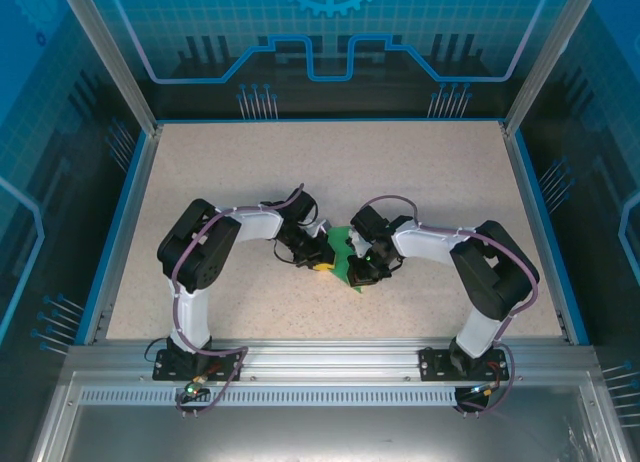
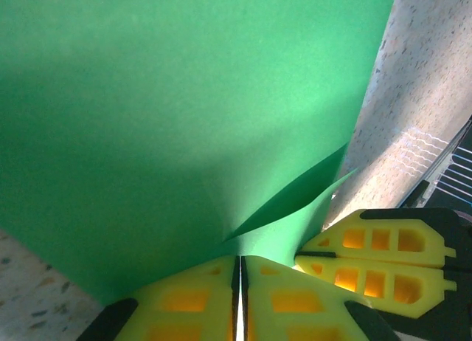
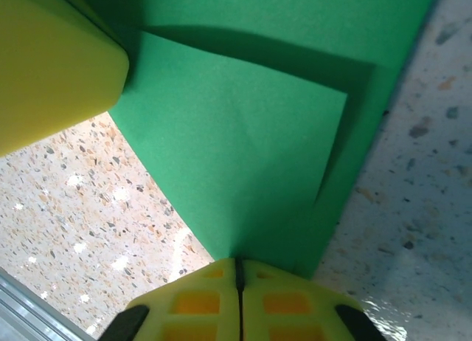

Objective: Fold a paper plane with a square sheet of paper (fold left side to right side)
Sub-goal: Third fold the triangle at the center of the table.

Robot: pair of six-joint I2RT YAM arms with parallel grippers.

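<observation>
The square sheet of paper (image 1: 343,244) is bright green and sits mid-table between both grippers, partly folded. In the left wrist view the sheet (image 2: 184,119) spreads wide, and a curled flap rises near the yellow fingers. My left gripper (image 2: 240,271) is slightly open at its near edge. My right gripper's yellow fingers (image 2: 383,260) lie just to the right. In the right wrist view a folded layer of the sheet (image 3: 243,156) lies over another, and my right gripper (image 3: 237,271) is shut on its corner. One left gripper finger (image 3: 51,60) shows at the upper left. From above, my left gripper (image 1: 322,262) and my right gripper (image 1: 362,270) stand close together.
The speckled beige table (image 1: 400,172) has blue rims on the left, right and far sides. Transparent blue walls rise beyond them. An aluminium rail (image 1: 330,357) carrying both arm bases runs along the near edge.
</observation>
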